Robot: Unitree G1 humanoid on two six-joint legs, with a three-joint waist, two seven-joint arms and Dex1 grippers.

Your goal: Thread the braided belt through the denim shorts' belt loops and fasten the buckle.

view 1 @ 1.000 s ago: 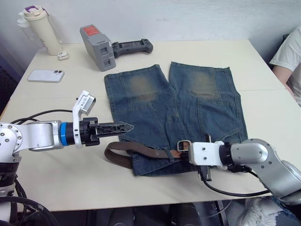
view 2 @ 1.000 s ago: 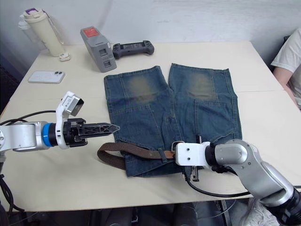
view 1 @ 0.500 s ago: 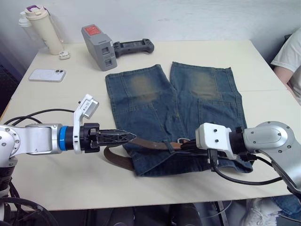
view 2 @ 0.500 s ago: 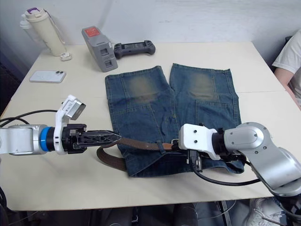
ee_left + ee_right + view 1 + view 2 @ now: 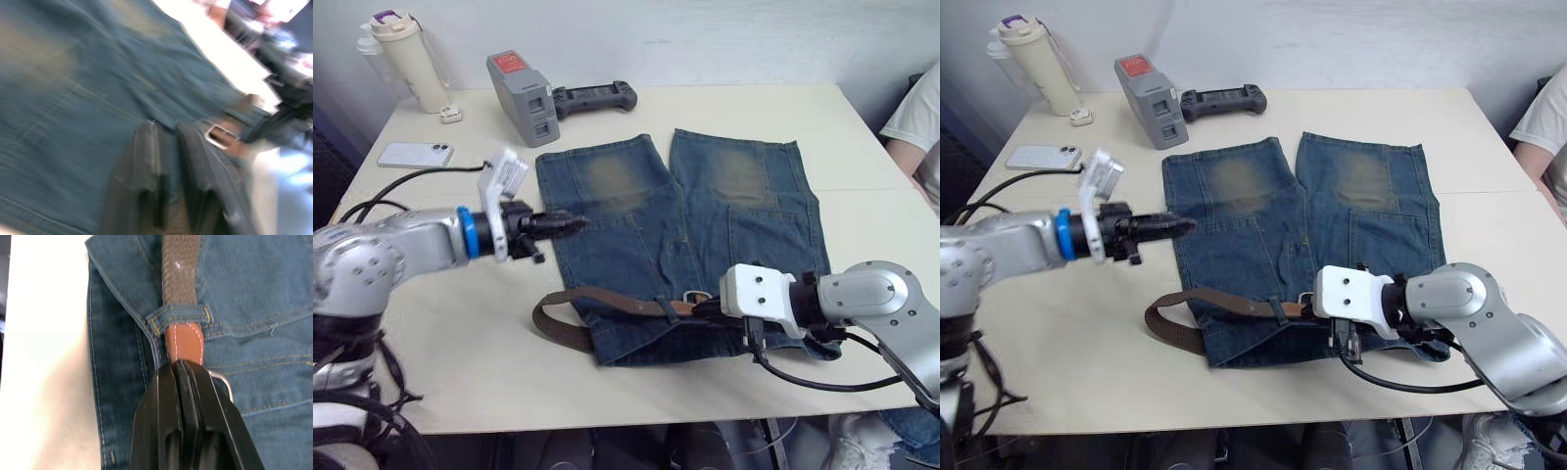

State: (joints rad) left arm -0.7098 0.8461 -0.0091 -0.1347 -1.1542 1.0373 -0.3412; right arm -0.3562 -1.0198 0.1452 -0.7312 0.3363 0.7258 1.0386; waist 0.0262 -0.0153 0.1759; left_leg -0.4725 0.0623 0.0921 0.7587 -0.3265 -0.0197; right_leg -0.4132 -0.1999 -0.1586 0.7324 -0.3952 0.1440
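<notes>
I see the denim shorts (image 5: 677,243) lying flat on the cream table (image 5: 440,333), waistband toward me and legs pointing away. The braided belt (image 5: 607,305) runs along the waistband; a middle stretch of it curls in a loop off the shorts' left edge onto the bare table. In the right wrist view the strap passes under one belt loop (image 5: 180,313), with the tan leather tab just past it. My right gripper (image 5: 182,369) is clenched on the belt at that tab, and the buckle (image 5: 222,382) shows as a metal edge right beside the fingers. My left gripper (image 5: 570,222) hangs above the left leg of the shorts, well apart from the belt, its fingers nearly together with a narrow gap and nothing between them. Along the back and left of the table sit a cream bottle (image 5: 399,59), a phone (image 5: 415,154), a grey battery pack (image 5: 525,85) and a black controller (image 5: 594,96)
</notes>
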